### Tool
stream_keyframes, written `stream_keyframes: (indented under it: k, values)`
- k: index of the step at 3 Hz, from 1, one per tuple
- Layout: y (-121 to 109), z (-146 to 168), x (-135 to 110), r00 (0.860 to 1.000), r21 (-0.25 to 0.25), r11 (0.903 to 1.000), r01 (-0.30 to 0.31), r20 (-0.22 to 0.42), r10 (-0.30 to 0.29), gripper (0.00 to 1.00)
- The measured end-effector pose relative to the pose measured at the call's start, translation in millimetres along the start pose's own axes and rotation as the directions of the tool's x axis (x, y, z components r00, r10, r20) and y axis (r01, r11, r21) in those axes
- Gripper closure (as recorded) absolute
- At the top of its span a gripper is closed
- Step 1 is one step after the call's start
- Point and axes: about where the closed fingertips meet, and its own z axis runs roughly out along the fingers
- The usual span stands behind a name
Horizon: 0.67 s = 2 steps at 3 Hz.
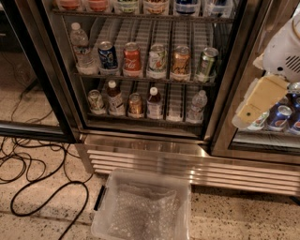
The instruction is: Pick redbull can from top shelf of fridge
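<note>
Redbull can (186, 5) sits on the top shelf (140, 16) of the fridge (154, 161), only its blue-and-silver base showing (the rest is cut off). We judge it light, stiff, slick, so take it mid-body. End effector (257, 104) hangs lower, well to the right; it is released, not clenched.

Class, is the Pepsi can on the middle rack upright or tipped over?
Upright: the Pepsi can stands on its base, rim up. The gripper hangs far right, away from it.
</note>
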Motion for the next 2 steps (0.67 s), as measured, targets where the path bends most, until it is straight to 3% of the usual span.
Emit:
stream_keyframes:
  k: [1, 2]
  values:
    - [-9.5, 10.1, -2.0, 0.996, -0.016, 0.9965, -0.082, 0.031, 0.082, 0.00]
    - [-9.5, 10.7, -2.2, 0.996, -0.017, 0.9962, -0.085, 0.031, 0.086, 0.00]
